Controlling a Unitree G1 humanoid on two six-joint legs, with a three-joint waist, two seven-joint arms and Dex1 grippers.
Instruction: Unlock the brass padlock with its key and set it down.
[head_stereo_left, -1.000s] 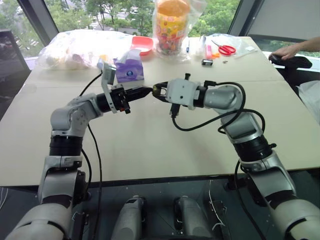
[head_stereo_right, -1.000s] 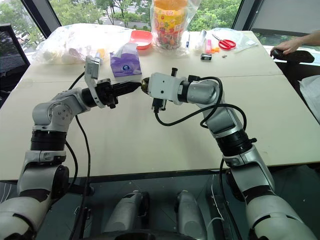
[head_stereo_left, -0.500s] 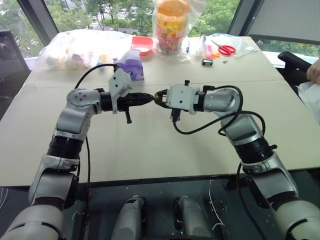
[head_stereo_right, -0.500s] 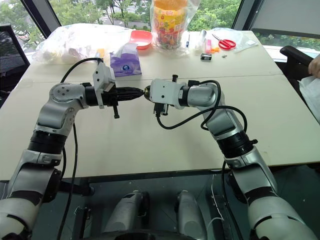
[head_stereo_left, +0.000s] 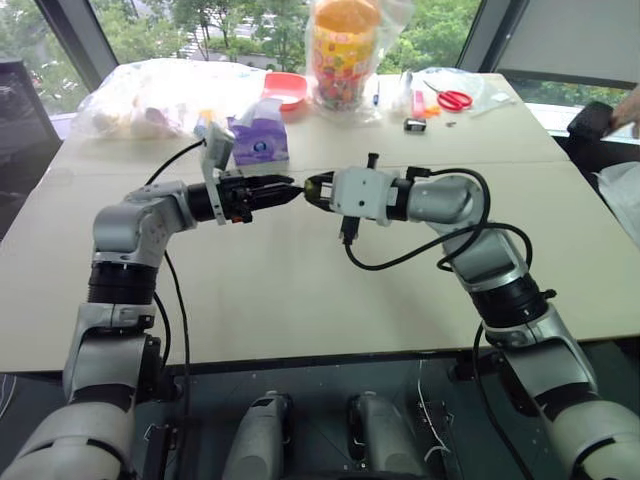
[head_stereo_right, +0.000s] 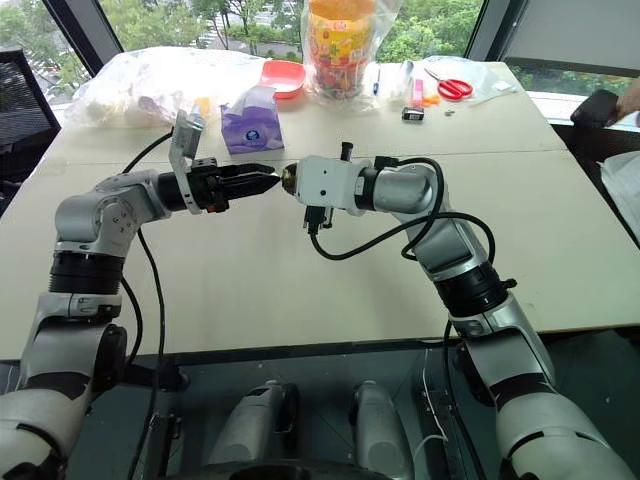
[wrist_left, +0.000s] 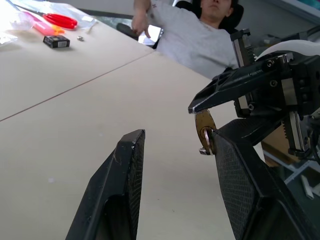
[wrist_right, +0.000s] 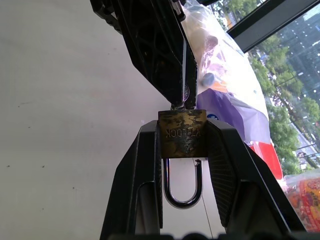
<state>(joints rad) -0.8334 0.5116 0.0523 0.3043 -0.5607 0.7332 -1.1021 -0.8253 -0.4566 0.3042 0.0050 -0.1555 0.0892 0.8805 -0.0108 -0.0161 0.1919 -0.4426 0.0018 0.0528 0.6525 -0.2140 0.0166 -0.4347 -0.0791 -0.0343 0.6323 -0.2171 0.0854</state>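
Padlock job, midway. The right gripper (wrist_right: 182, 146) has its two fingers pinched on the narrow side edges of the brass padlock (wrist_right: 182, 134), held in the air just above the middle of the head camera's frame, over the table (head_stereo_left: 300, 300). The key (wrist_right: 185, 95) pokes out of the lock's bottom face, toward the left gripper (wrist_left: 175, 135). That gripper's fingers (wrist_left: 125, 165) are spread, with one close beside the key. One leg of the shackle looks popped free of the body, but I can't be sure from this angle.

If it really is open, I'd slide the left gripper straight back so it doesn't snag the key. Then keep the pinch firm, lower onto a bare bit of table, and only then loosen.

Count: one padlock, one key, two grippers, one pair of scissors (head_stereo_left: 453, 98) at the upper right.
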